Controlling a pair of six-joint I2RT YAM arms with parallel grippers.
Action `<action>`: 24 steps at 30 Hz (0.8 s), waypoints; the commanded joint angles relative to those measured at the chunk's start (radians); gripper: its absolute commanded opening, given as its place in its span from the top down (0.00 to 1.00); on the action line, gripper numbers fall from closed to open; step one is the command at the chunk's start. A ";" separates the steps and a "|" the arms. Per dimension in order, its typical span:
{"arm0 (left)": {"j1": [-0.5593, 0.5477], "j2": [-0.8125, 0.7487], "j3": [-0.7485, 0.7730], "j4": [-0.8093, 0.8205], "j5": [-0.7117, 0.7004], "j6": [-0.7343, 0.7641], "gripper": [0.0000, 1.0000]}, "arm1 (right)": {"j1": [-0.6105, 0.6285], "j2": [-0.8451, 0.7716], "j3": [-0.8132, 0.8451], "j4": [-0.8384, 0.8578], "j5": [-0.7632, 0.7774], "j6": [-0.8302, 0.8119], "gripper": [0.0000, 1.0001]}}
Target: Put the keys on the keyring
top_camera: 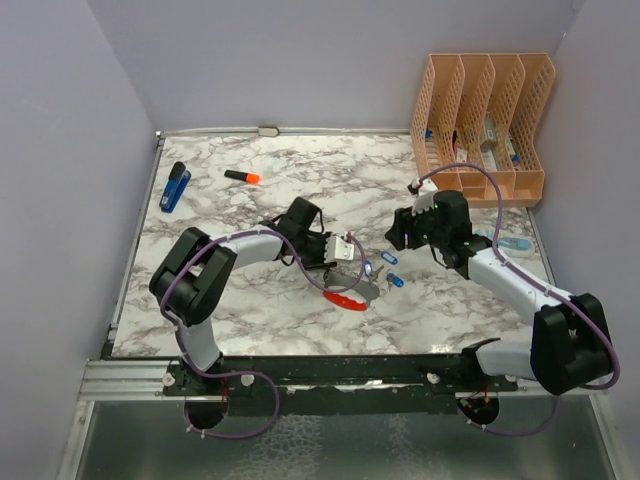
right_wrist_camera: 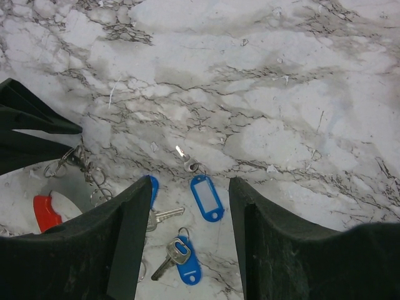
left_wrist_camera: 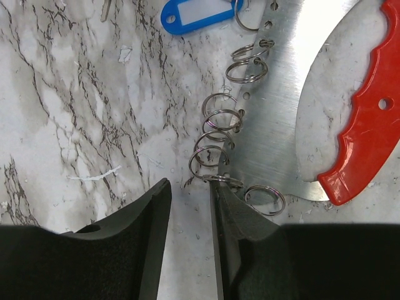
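The keyring (top_camera: 352, 291) lies mid-table, a grey metal band (left_wrist_camera: 281, 94) with a row of small split rings (left_wrist_camera: 215, 134) along its edge, joined to a red curved loop (left_wrist_camera: 365, 137). My left gripper (top_camera: 345, 250) is open and empty just above the band. In the left wrist view (left_wrist_camera: 189, 185) its right finger touches one split ring. Three blue-headed keys (top_camera: 390, 258) lie right of the keyring. My right gripper (top_camera: 396, 240) hovers open above them. In the right wrist view (right_wrist_camera: 189, 182) one key (right_wrist_camera: 206, 197) and another (right_wrist_camera: 186, 257) lie between the fingers, and a third (right_wrist_camera: 156, 215) is partly hidden.
An orange slotted organiser (top_camera: 480, 110) stands at the back right. A dark-blue stapler-like thing (top_camera: 175, 185) and a black marker with orange cap (top_camera: 242, 177) lie at the back left. A pale-blue flat item (top_camera: 512, 243) lies near the right arm.
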 commanded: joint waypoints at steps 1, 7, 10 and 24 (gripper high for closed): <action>0.000 0.024 0.019 -0.089 0.045 0.047 0.69 | 0.008 0.009 0.004 0.020 -0.026 0.001 0.47; 0.000 0.007 0.002 -0.109 0.042 0.064 0.73 | 0.008 0.009 0.001 0.021 -0.023 0.001 0.47; 0.000 -0.001 -0.010 -0.100 0.038 0.058 0.73 | 0.007 0.010 0.002 0.022 -0.027 0.006 0.47; 0.266 -0.200 -0.019 0.096 0.106 -0.277 0.62 | 0.220 0.038 0.100 -0.074 -0.141 0.405 0.66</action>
